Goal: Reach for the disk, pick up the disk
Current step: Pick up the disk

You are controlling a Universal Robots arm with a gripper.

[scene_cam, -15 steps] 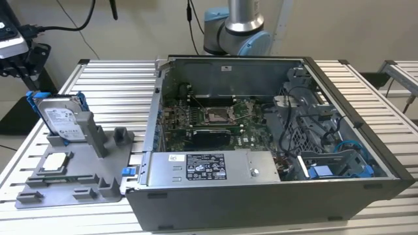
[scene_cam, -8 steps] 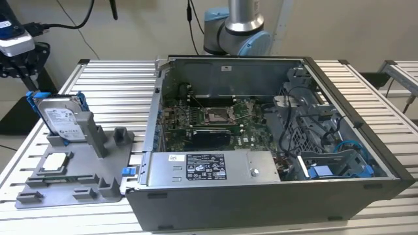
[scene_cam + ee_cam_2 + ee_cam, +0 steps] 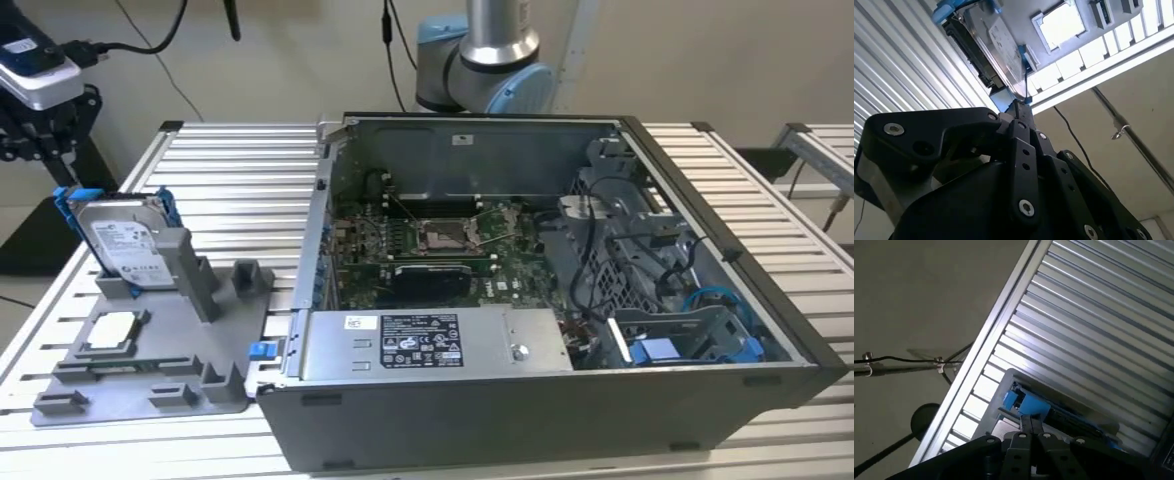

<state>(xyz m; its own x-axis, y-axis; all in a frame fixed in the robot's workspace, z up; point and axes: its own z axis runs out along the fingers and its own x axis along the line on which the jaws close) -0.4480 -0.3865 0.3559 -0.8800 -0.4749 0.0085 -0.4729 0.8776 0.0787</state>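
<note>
Black gripper (image 3: 1031, 422), fingers drawn together, hangs above and towards the exterior view's left of the flat silver-grey hard disk in its bright blue plastic frame (image 3: 123, 243), tips close to the frame's upper corner. Disk stands upright in a grey plastic stand (image 3: 200, 290) on the slatted aluminium table (image 3: 240, 180). Its white label (image 3: 120, 238) carries print too small to read.

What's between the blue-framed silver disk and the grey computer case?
Exterior view: grey plastic holder posts stand between blue-framed silver disk and grey computer case; otherwise bare slatted table.
</note>
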